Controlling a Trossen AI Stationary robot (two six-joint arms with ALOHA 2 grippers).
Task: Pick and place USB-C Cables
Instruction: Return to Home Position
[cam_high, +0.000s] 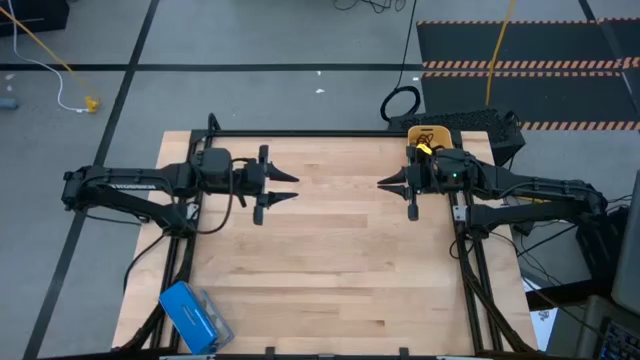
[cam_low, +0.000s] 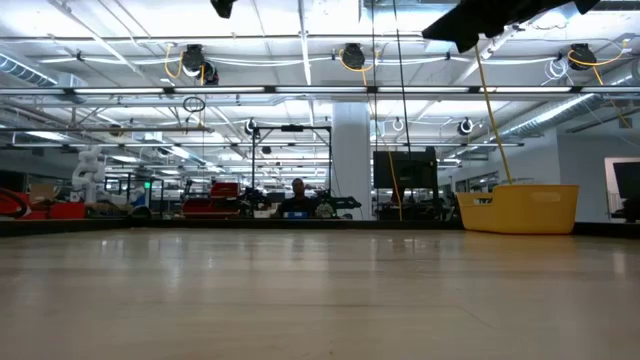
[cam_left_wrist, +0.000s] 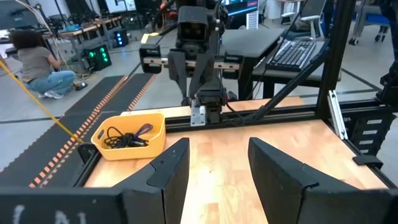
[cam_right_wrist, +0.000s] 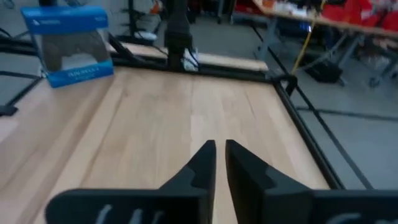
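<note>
The USB-C cables lie inside the yellow bin (cam_left_wrist: 127, 135) at the table's far right corner. There is a tangle of black cables (cam_left_wrist: 119, 138) and a purple one (cam_left_wrist: 145, 129). In the high view the bin (cam_high: 424, 133) is partly hidden under my right arm. My left gripper (cam_high: 293, 186) is open and empty above the middle of the table, left of centre, and points toward the right; it also shows in its wrist view (cam_left_wrist: 217, 168). My right gripper (cam_high: 381, 183) faces it from right of centre, shut and empty, as its wrist view (cam_right_wrist: 220, 146) shows. Both hang well above the tabletop.
A blue product box (cam_high: 195, 316) stands at the near left corner; it also shows in the right wrist view (cam_right_wrist: 67, 46). A large black cable ring (cam_high: 400, 103) lies on the floor beyond the far edge. A black frame rail (cam_high: 310, 134) runs along the far edge. The yellow bin also shows in the low view (cam_low: 520, 208).
</note>
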